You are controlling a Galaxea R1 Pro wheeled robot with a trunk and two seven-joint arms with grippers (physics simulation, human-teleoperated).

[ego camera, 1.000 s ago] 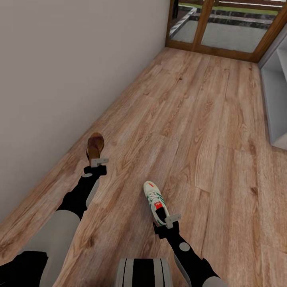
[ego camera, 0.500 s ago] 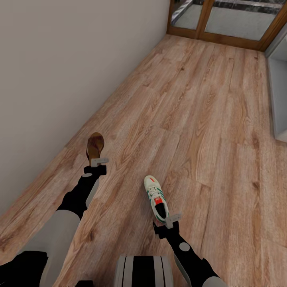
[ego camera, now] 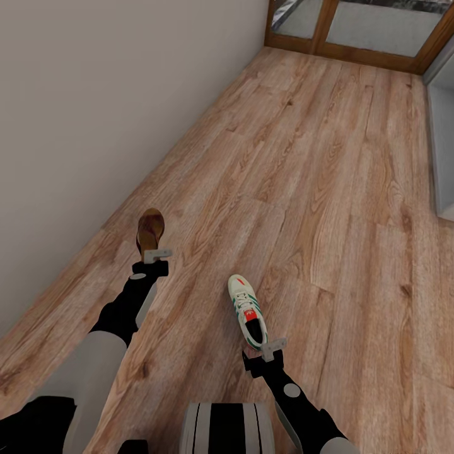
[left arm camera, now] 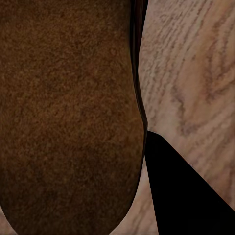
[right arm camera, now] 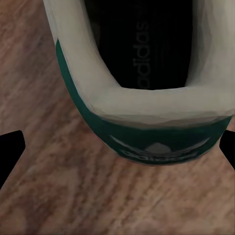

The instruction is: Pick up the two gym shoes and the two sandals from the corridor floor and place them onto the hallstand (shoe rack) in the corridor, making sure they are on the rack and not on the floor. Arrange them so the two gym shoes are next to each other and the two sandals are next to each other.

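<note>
One brown sandal (ego camera: pixel 150 229) sticks out ahead of my left gripper (ego camera: pixel 156 255), which is shut on its heel end. The left wrist view has its tan-brown insole (left arm camera: pixel 68 112) very close, with a dark finger (left arm camera: pixel 186 196) beside its edge. A white gym shoe (ego camera: pixel 246 309) with green stripes and a red tongue points forward from my right gripper (ego camera: pixel 272 347), open around its heel. In the right wrist view the green heel (right arm camera: pixel 152 142) sits between two dark fingertips (right arm camera: pixel 10 147). The light-grey hallstand (ego camera: pixel 443 151) shows at the right edge, across the wood-plank corridor floor (ego camera: pixel 302 176).
A plain wall (ego camera: pixel 94 94) runs along the left, close to my left arm. A wood-framed glass door (ego camera: pixel 353 31) closes the far end of the corridor. My base (ego camera: pixel 227 429) shows at the bottom.
The whole picture has shifted: door and hallstand have slid towards the top edge, so the camera moved. The left gripper keeps its hold on the sandal, in the same pose.
</note>
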